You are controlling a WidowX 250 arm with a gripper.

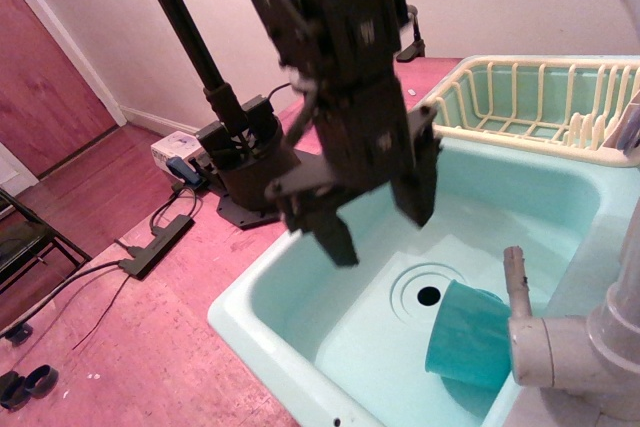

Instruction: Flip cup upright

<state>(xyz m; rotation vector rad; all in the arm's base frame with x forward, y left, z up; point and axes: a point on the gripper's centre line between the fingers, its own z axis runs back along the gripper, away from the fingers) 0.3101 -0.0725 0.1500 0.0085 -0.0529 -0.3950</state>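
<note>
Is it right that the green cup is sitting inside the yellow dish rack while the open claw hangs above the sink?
Not quite. The cup is not in the dish rack; it lies on its side in the sink, beside the drain hole. The observation.image view shows this. The rest is right: the claw hangs open above the sink.
</note>
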